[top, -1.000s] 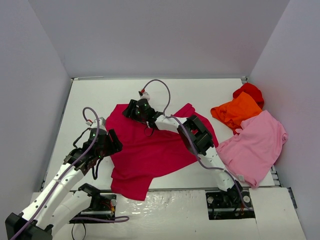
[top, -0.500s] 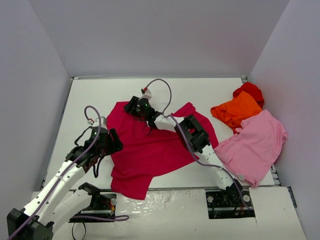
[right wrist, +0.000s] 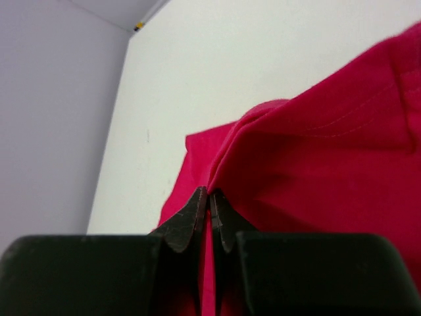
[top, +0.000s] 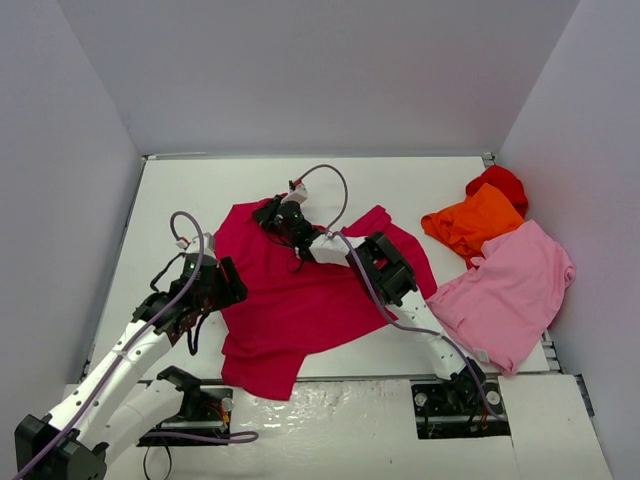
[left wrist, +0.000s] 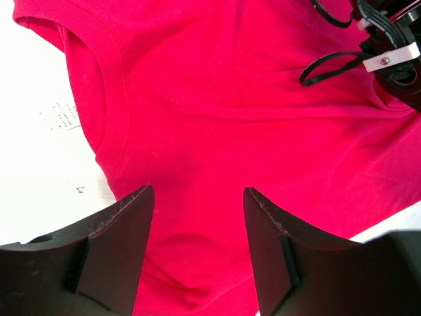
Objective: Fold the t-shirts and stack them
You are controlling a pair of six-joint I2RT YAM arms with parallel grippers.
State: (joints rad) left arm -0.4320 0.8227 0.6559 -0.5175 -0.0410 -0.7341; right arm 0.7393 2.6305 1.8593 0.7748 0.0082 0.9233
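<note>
While the crimson-magenta shirt lies spread open and rumpled across the middle of the table, nothing in view counts as folded. I judge the task to be at its very start.

Noted of the right gripper: the jaws are pinched tight on a raised ridge of the crimson cloth, at the shirt's far edge, left of centre in the top view. In the wrist view the fabric tents up to the fingertips. I cannot tell which part of the garment this is.

Noted of the left gripper: the jaws are spread wide with nothing between them, poised over the shirt's left side. A ribbed band, likely the neckline, curves just beyond the left finger. Whether the fingers touch the cloth cannot be told.

The other garments sit in a loose heap at the table's right edge. The orange shirt is crumpled, with the bright red shirt bunched behind it and touching it. The light pink shirt sprawls in front, its near corner hanging over the table edge. None of them is flattened.

Done: nothing, and there is no stack anywhere. Left, by my reckoning: flatten and fold the crimson shirt, then fold each of the other three and pile all four.
</note>
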